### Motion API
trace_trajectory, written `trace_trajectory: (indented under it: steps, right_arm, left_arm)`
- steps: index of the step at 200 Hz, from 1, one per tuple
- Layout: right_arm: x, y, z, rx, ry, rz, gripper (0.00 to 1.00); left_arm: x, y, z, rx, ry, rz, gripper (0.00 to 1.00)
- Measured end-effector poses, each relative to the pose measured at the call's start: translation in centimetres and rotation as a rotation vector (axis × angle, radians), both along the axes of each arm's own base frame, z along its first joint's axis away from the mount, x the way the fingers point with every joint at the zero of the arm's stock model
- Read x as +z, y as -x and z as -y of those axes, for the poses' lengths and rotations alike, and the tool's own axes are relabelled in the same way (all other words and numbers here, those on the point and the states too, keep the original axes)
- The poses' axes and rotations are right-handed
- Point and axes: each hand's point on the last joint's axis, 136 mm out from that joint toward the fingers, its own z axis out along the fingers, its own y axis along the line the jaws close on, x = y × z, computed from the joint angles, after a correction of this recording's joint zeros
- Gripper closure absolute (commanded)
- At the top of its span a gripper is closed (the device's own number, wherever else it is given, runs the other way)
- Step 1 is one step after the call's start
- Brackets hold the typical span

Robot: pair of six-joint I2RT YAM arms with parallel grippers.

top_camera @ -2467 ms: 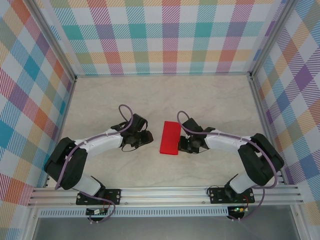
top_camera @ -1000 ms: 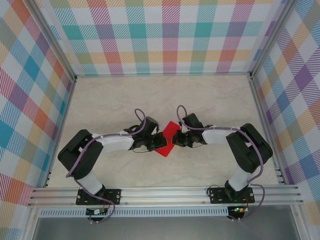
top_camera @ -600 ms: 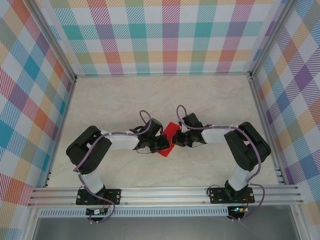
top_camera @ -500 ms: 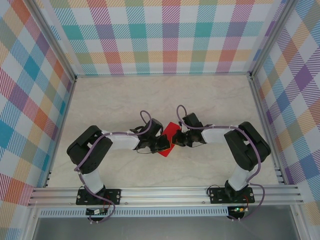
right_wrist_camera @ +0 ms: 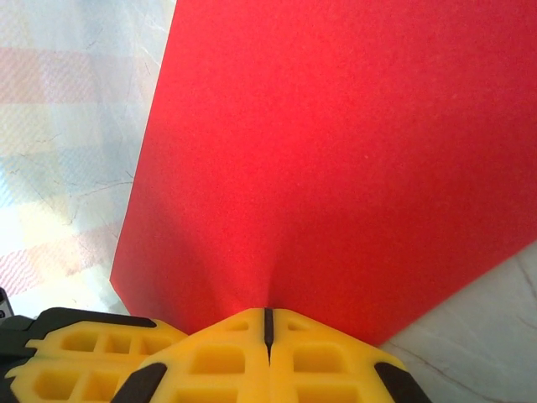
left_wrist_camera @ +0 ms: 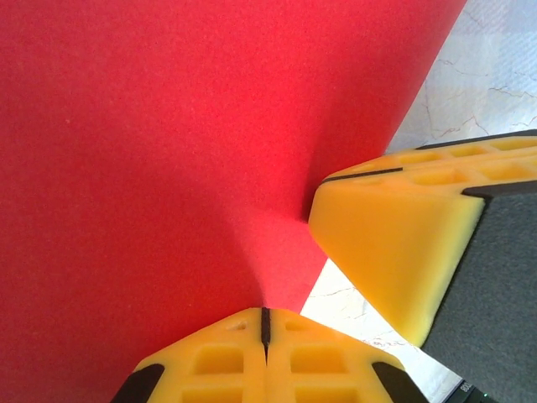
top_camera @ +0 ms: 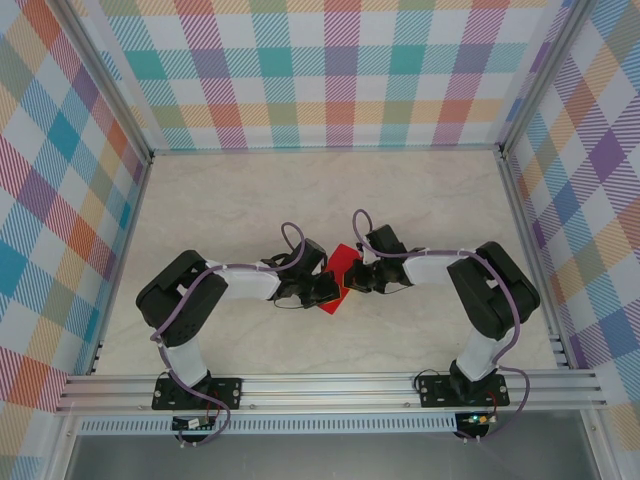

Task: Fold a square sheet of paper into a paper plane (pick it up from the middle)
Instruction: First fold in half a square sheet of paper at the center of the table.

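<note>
The square sheet of paper (top_camera: 344,263), bright red, sits mid-table between my two grippers, its corners poking out above and below them. My left gripper (top_camera: 327,290) comes in from the left and my right gripper (top_camera: 353,280) from the right, tips almost meeting. In the left wrist view the paper (left_wrist_camera: 168,143) puckers where the shut left gripper (left_wrist_camera: 265,312) pinches its edge, and a right gripper finger (left_wrist_camera: 394,243) presses close. In the right wrist view the paper (right_wrist_camera: 336,151) creases into the shut right gripper (right_wrist_camera: 268,315).
The pale marble table (top_camera: 250,200) is walled by checked panels on three sides. An aluminium rail (top_camera: 330,385) with both arm bases runs along the near edge. Purple cables loop over both wrists.
The left arm has swung right onto the paper and closed on its edge. The paper, earlier a flat upright rectangle, now sits turned and bunched between both grippers. The right gripper has hardly moved.
</note>
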Motion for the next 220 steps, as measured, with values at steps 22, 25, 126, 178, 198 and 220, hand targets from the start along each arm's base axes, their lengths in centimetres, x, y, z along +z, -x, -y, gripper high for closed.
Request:
trace_trajectory:
  steps: [22, 25, 126, 178, 198, 220]
  right_arm:
    - [0.0, -0.1, 0.2, 0.013, -0.019, -0.004, 0.97]
    - [0.0, -0.2, 0.2, 0.013, -0.022, -0.005, 0.97]
    - [-0.1, -3.4, 2.3, -0.054, -0.089, -0.040, 0.97]
    - [0.1, -6.7, 4.4, -0.139, -0.064, 0.001, 0.97]
    - [0.0, -7.2, 4.6, -0.147, -0.059, 0.000, 0.97]
    - [0.1, -7.4, 4.8, -0.151, -0.047, 0.000, 0.97]
  left_arm:
    - [0.0, 0.0, 0.0, 0.002, -0.002, 0.002, 0.98]
    - [0.0, 0.0, 0.0, 0.002, -0.002, 0.003, 0.98]
    - [-0.1, -0.5, -0.2, 0.018, -0.007, 0.023, 1.00]
    - [-0.1, -0.5, -0.2, 0.019, -0.008, 0.024, 1.00]
    - [-0.1, -0.5, -0.2, 0.019, -0.008, 0.024, 1.00]
    - [-0.1, -0.5, -0.2, 0.019, -0.008, 0.024, 1.00]
